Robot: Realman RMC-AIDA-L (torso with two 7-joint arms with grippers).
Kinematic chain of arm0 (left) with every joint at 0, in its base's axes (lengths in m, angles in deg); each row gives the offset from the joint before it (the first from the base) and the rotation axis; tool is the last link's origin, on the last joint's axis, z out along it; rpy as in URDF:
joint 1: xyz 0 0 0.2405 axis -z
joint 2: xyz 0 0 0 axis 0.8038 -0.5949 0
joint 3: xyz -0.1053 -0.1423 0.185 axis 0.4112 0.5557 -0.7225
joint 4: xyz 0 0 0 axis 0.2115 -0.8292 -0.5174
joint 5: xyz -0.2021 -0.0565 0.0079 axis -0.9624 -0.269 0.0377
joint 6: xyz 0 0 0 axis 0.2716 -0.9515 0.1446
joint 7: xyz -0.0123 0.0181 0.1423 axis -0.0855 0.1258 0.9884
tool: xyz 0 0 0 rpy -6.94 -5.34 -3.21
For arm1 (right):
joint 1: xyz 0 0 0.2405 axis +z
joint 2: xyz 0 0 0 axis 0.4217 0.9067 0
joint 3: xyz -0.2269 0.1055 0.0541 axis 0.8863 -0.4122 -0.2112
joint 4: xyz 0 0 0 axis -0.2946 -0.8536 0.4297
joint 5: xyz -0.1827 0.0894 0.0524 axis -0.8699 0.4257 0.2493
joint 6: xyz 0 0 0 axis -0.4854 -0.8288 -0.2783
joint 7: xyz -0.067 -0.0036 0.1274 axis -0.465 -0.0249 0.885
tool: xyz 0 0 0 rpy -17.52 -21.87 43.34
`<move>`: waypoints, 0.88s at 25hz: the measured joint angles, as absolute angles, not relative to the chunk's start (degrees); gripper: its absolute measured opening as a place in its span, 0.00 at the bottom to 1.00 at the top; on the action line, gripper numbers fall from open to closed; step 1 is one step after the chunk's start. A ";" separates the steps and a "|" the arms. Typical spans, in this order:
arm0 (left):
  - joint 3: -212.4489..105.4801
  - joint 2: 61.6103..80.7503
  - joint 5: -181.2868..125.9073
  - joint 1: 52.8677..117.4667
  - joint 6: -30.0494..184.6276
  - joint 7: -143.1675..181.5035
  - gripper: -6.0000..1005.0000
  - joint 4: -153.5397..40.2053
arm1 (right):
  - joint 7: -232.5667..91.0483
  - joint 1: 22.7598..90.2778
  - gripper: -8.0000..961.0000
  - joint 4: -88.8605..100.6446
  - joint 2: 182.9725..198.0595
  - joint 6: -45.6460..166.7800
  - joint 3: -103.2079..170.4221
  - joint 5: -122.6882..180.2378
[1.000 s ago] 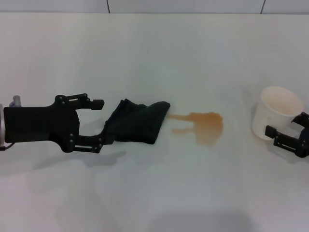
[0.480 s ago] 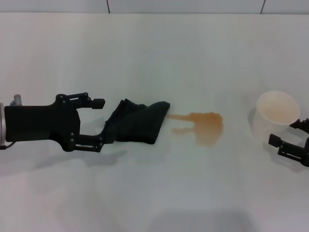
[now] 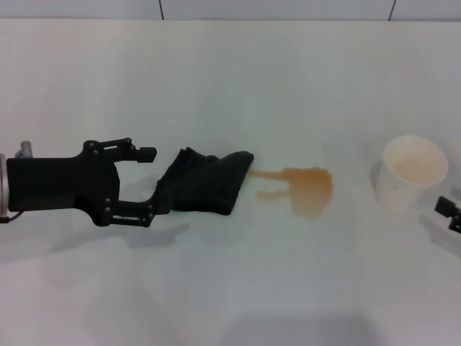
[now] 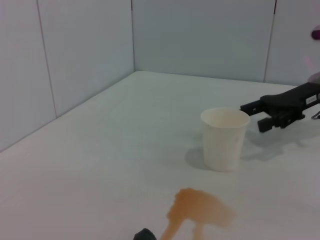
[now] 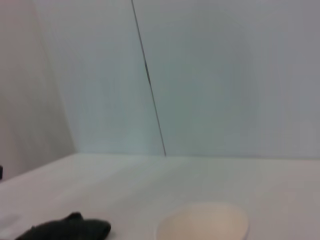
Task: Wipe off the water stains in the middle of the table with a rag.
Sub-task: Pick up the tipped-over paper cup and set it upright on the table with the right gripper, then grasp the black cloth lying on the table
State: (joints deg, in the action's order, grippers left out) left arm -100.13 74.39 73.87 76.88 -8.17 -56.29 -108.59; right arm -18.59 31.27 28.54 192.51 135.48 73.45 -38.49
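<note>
The left gripper (image 3: 150, 184) is wide open above the near left edge of the black rag (image 3: 205, 182). The rag lies on the table (image 3: 230, 86), just left of the orange-brown stains (image 3: 306, 186), so one push right wipes them. A cup (image 3: 410, 171) stands far right, and the right gripper (image 3: 450, 213) sits beside it, fingers mostly hidden.

A broad white table (image 3: 230, 79) fills the head view, smooth and faintly glossy, with soft grey shadows along its near edge; behind its far edge stands a pale grey-blue panelled wall (image 4: 200, 35), its panels divided by thin dark vertical seams (image 5: 149, 85); in the left wrist view a second panelled wall (image 4: 60, 55) meets it at a corner; the light is even and diffuse, casting only soft shadows.
</note>
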 joint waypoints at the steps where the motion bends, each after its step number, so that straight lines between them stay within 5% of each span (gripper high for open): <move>1: -100.13 74.39 73.87 76.87 -8.17 -56.27 0.87 -108.59 | -18.72 30.90 0.89 28.85 192.53 136.32 72.80 -38.49; 22: -99.78 74.53 73.36 77.60 -6.65 -55.83 0.87 -108.16 | -13.68 34.02 0.89 40.72 192.94 154.03 75.35 -38.50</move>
State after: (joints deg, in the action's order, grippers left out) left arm -99.78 74.53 73.36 77.60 -6.65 -55.83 -108.16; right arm -13.68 34.02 40.72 192.94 154.03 75.35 -38.50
